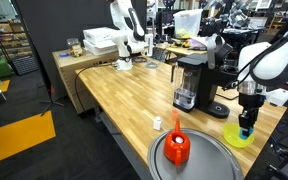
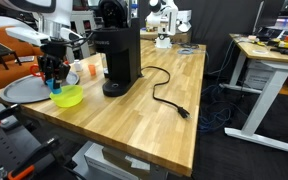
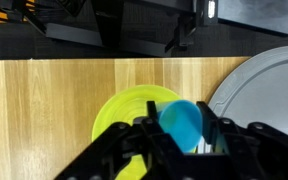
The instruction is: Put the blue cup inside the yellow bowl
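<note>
One pincer (image 3: 182, 140) tight around blue cup (image 3: 181, 118)

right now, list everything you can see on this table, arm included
blue cup: one, light blue, in the gripper over the yellow bowl
yellow bowl: one, yellow-green, on the table beside the tray
tray: one, grey, round, at the table's end
kettle-like vessel: one, orange-red, on the tray
small bottle: one, white, on the table by the tray
coffee maker: one, black, mid-table
power cord: one, black, trailing from the coffee maker
table: one, light wood
gripper: one, black, shut on the blue cup
</note>
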